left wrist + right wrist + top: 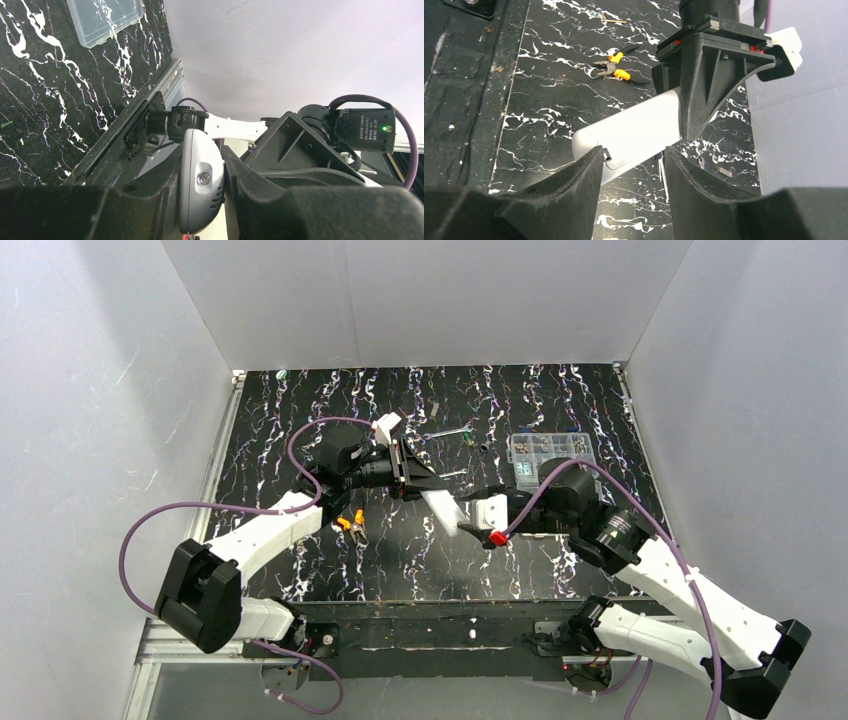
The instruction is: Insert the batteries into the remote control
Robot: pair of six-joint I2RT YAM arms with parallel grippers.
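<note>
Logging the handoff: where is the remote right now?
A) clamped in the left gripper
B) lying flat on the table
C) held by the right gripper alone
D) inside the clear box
A: the left gripper is shut on the remote, while the right gripper has its jaws open just short of the free end.

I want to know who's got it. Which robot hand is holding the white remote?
The left gripper: its fingers are shut on the remote. The right gripper is open, fingers spread near the remote's free end.

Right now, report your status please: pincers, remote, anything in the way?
Left pincer shut on remote control. Right pincer open just short of its free end. Pliers lie aside, not blocking.
</note>
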